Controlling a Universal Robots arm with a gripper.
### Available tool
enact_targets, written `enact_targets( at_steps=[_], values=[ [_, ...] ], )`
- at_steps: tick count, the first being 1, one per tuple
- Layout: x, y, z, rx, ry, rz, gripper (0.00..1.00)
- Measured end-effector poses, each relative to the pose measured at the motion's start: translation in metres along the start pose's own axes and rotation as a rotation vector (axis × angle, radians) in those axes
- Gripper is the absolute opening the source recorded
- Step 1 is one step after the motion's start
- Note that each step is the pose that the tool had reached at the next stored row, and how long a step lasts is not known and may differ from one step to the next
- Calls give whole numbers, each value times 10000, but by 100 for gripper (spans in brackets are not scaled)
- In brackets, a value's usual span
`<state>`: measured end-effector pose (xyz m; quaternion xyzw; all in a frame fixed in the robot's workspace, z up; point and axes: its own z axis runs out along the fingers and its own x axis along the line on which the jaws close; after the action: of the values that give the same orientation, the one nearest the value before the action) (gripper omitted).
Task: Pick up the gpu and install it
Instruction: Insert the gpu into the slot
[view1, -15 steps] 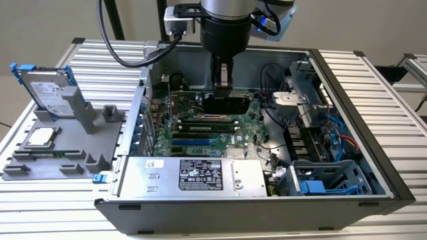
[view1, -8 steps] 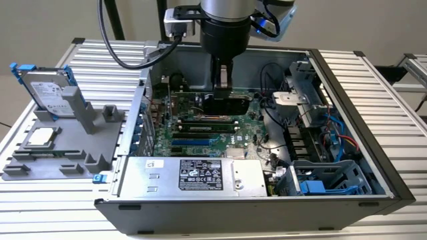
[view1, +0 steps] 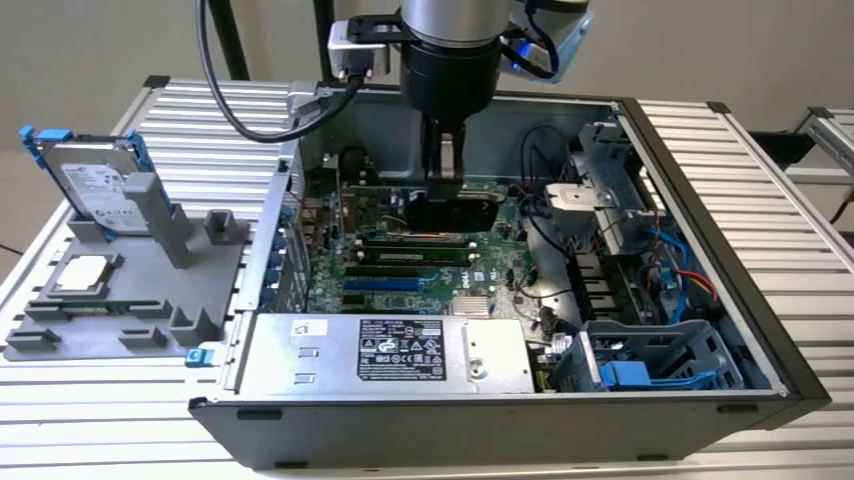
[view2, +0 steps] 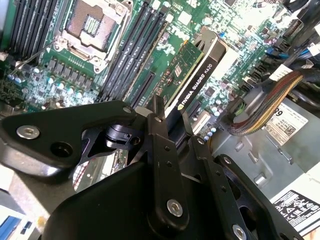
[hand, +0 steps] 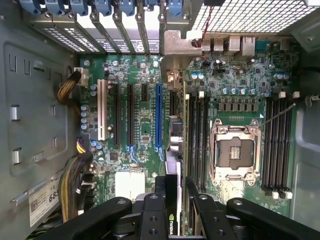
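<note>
The gripper (view2: 172, 114) has its fingers clamped on the gpu (view2: 196, 70) (black shroud, green board), held on edge over the motherboard (hand: 145, 125) inside the case (view1: 467, 435). In the exterior view, a hard drive (view1: 96, 185) stands at nine o'clock from the case.
</note>
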<state>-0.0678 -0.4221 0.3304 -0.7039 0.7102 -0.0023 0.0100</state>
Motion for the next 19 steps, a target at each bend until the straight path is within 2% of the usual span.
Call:
enact_targets(
  at_steps=[19],
  values=[
    [1,1,59,-2,3,0,0]
  ],
)
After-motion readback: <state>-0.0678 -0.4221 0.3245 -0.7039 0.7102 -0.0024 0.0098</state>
